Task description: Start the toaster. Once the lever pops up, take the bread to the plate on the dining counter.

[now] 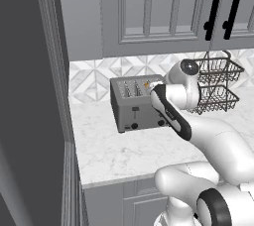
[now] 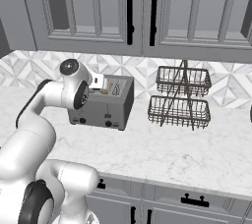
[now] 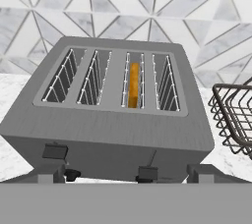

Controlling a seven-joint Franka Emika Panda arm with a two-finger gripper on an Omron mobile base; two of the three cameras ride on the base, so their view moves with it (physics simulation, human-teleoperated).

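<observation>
**Toaster with bread in its slot, claw spread above**

Left base view: the grey toaster (image 1: 136, 104) stands on the marble counter (image 1: 124, 153) against the tiled wall, partly covered by the white arm; a two-tier wire basket (image 1: 216, 86) stands beside it.

Right base view: the arm's hand sits over the toaster's left top.

Hand view: the claw (image 3: 125, 176) hangs above the toaster, jaws spread wide, holding nothing. The bread (image 3: 133, 85) stands upright in the third slot from the left.
</observation>
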